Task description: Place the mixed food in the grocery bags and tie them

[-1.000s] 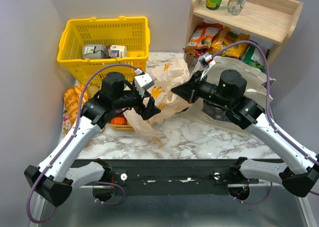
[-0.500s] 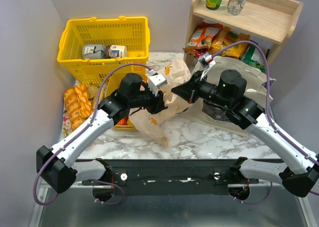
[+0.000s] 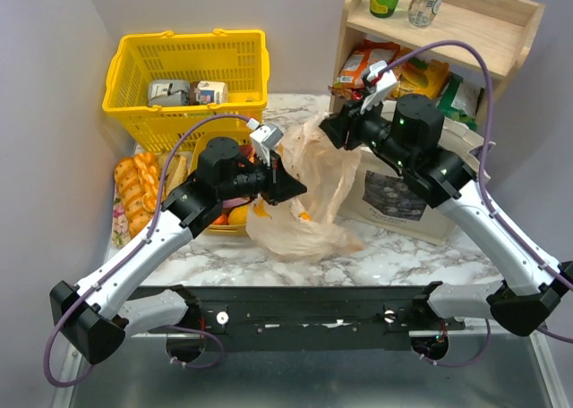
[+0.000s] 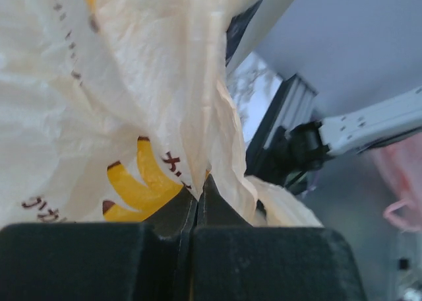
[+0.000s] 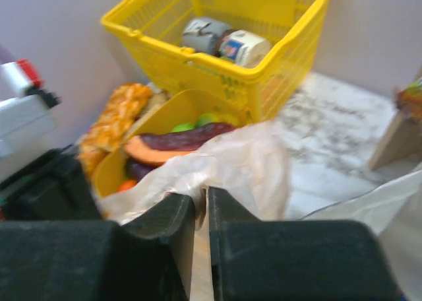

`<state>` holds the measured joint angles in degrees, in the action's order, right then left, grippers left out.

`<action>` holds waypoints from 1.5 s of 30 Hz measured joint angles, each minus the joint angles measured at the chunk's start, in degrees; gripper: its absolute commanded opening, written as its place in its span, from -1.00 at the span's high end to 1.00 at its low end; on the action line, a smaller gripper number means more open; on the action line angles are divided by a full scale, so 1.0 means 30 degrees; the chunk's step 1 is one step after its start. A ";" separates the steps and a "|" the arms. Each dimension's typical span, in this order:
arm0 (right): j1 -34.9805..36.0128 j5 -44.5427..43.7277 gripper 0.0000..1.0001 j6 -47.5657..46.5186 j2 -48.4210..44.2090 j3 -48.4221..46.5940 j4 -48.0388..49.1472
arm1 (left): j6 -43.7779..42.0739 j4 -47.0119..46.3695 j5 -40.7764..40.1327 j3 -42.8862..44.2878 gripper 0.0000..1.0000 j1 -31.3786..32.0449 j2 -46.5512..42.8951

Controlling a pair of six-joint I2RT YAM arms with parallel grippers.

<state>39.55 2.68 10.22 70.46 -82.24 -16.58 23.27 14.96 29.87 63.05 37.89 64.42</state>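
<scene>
The peach bag (image 3: 313, 202) stretches between the left gripper (image 3: 294, 188), clamped on its near-left edge, and the right gripper (image 3: 328, 132), jaws nearly together, seemingly pinching its far edge.

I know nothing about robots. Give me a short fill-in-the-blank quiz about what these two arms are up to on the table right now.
1. The left gripper and the right gripper both pinch the same thin peach ____.
2. The shopping basket at the back of the table is coloured ____.
3. The canvas tote lies beneath the ____ arm.

Missing words: plastic bag; yellow; right.
</scene>
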 measured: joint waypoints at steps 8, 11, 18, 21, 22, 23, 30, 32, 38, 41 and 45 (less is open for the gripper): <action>-0.0219 -0.0102 -0.98 -0.0889 -0.0306 -0.1195 -0.1064 | 0.6710 -0.4299 -0.0044 -0.4575 1.00 -0.2127 -0.1858; -0.0219 -0.0109 -0.90 -0.0401 -0.2754 0.0437 -0.1093 | 0.8007 -0.5042 -0.0226 -0.5530 1.00 -0.3373 -0.1749; -0.0226 0.0437 -0.75 0.1749 -0.5967 0.5493 -0.0765 | 0.8976 -0.6317 -0.0204 -0.5683 1.00 -0.3483 -0.1464; -0.0226 0.1093 -0.72 0.2688 -0.5821 0.8182 -0.0517 | 0.9143 -0.6608 -0.0211 -0.6003 1.00 -0.3483 -0.1472; -0.0226 0.1297 -0.71 0.3016 -0.5770 0.9071 -0.0459 | 0.9194 -0.6696 -0.0211 -0.6171 1.00 -0.3483 -0.1472; -0.0226 0.1494 -0.71 0.3308 -0.5778 0.9938 -0.0408 | 0.9209 -0.6688 -0.0211 -0.6280 1.00 -0.3483 -0.1472; -0.0226 0.2572 -0.61 0.4583 -0.5275 1.2145 0.1304 | 0.9435 -0.6747 -0.0211 -0.6761 1.00 -0.3483 -0.1486; -0.0219 0.2652 -0.41 0.4605 -0.4546 1.2145 0.2506 | 0.9486 -0.6805 -0.0211 -0.6841 1.00 -0.3483 -0.1545; -0.0153 0.3279 0.27 0.4408 -0.0954 1.1227 0.3781 | 0.9573 -0.6295 -0.0532 -0.7468 1.00 -0.3526 -0.2703; -0.0015 0.3315 0.62 0.4401 -0.0219 1.0914 0.3650 | 0.9719 -0.6091 -0.1013 -0.8386 1.00 -0.3657 -0.3985; 0.0095 0.1807 0.96 0.3861 -0.0342 1.0477 0.2514 | 0.9989 -0.5792 -0.1311 -0.9435 1.00 -0.3898 -0.4481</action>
<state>39.83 8.10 21.80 69.43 -50.81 -9.04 53.23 -2.42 25.93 34.74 26.20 50.98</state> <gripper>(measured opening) 0.113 0.009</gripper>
